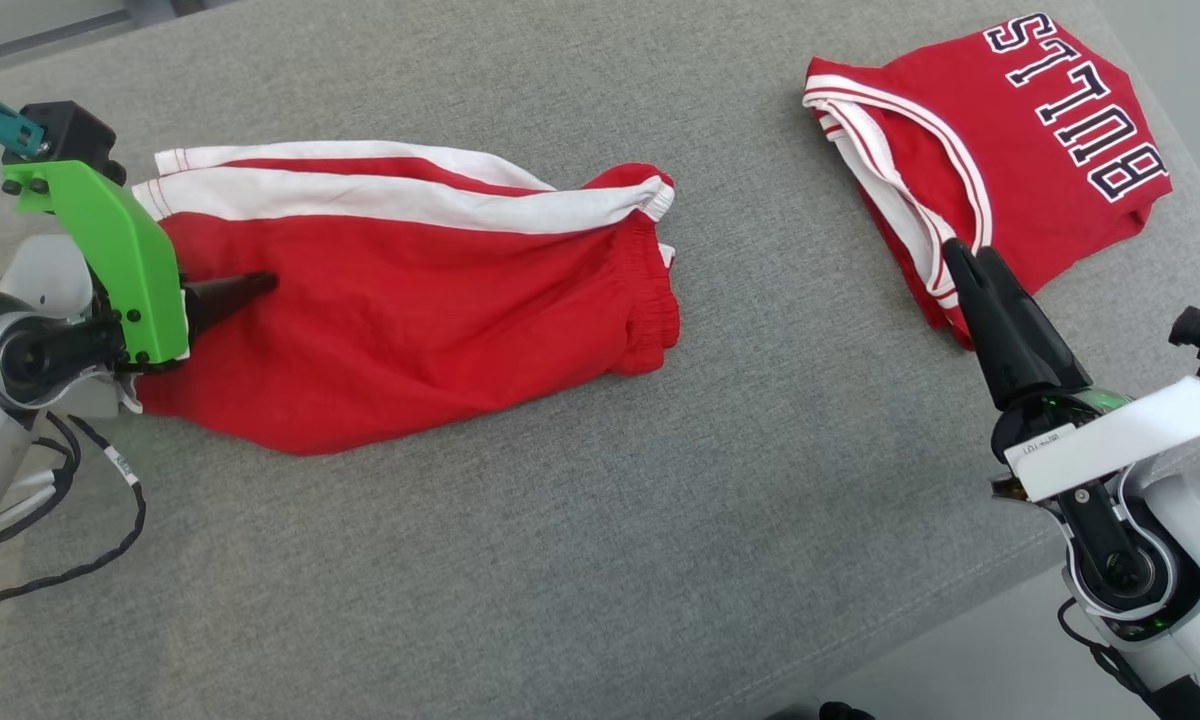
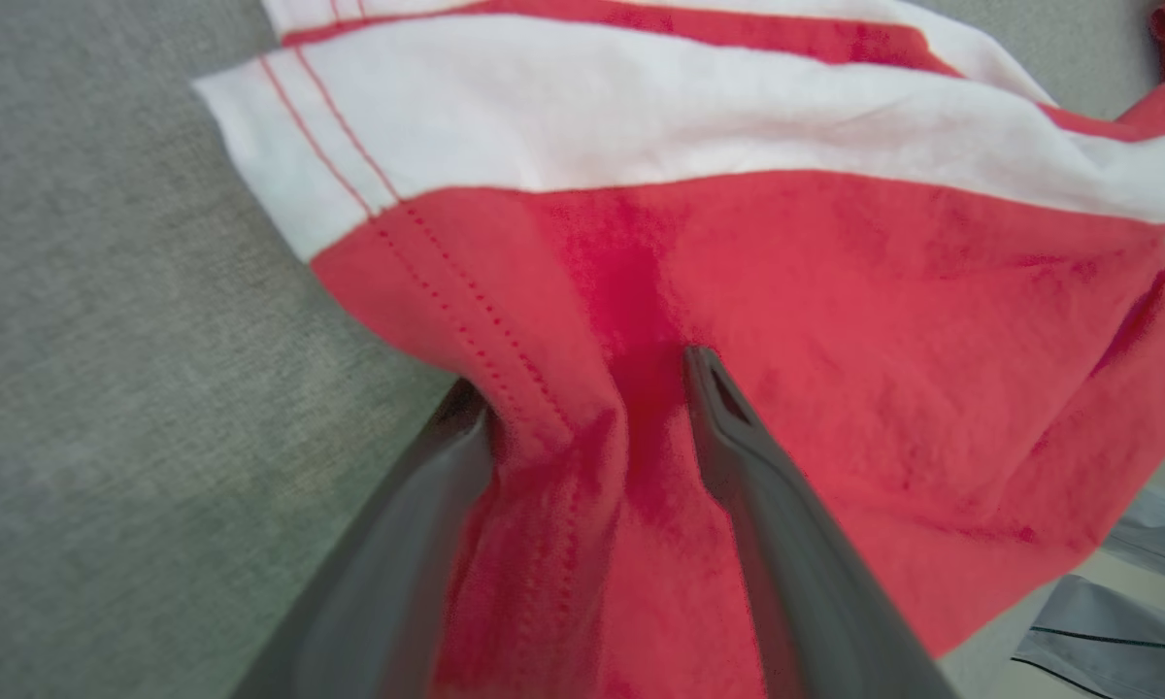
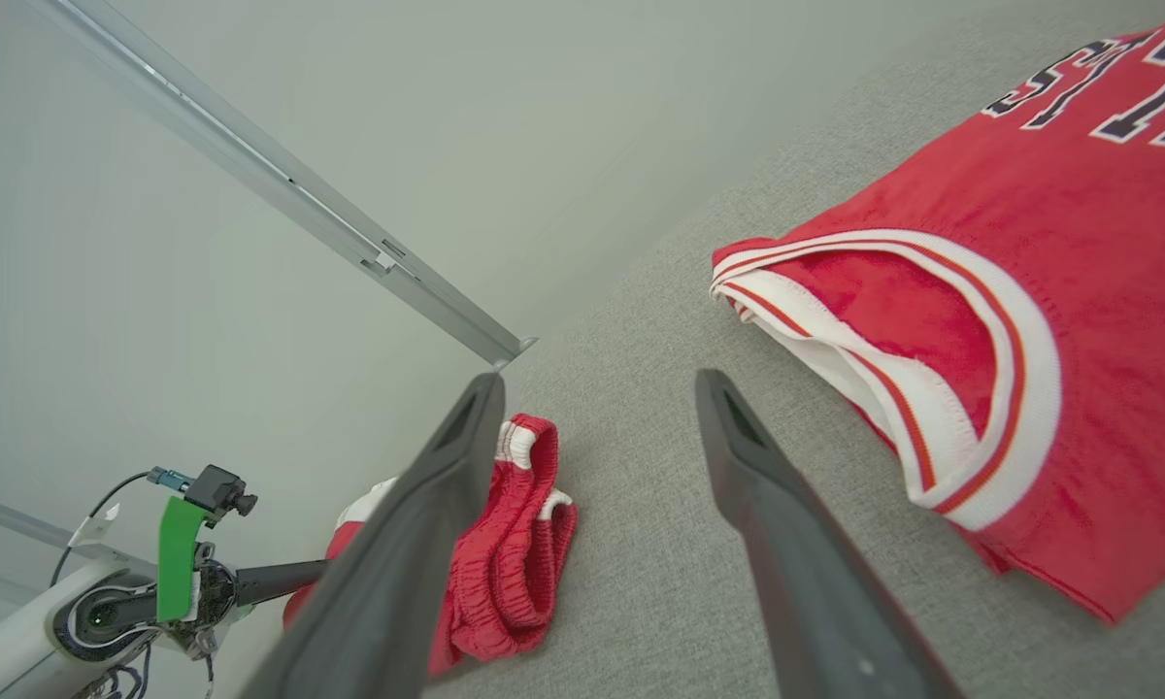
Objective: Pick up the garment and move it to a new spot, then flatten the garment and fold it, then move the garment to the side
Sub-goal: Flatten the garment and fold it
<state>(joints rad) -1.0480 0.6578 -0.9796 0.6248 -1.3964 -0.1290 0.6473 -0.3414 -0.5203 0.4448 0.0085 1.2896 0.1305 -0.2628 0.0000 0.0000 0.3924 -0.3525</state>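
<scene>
Red shorts (image 1: 410,300) with a white side stripe lie spread on the grey padded surface (image 1: 600,560), waistband to the right. My left gripper (image 1: 250,290) is at the left leg hem, open. In the left wrist view its fingers straddle the hem of the shorts (image 2: 835,291), one finger (image 2: 728,437) on top of the red cloth, the other at the cloth's edge, with fabric bunched between them (image 2: 587,388). My right gripper (image 1: 965,258) hovers open and empty (image 3: 597,388) by the lower left corner of a red jersey. The shorts' waistband (image 3: 505,573) shows far off.
A folded red jersey (image 1: 1020,130) with white trim and dark lettering lies at the back right (image 3: 1078,291), near the surface's right edge. Loose black cables (image 1: 110,500) hang by my left arm. A metal rail (image 3: 282,184) runs along the wall.
</scene>
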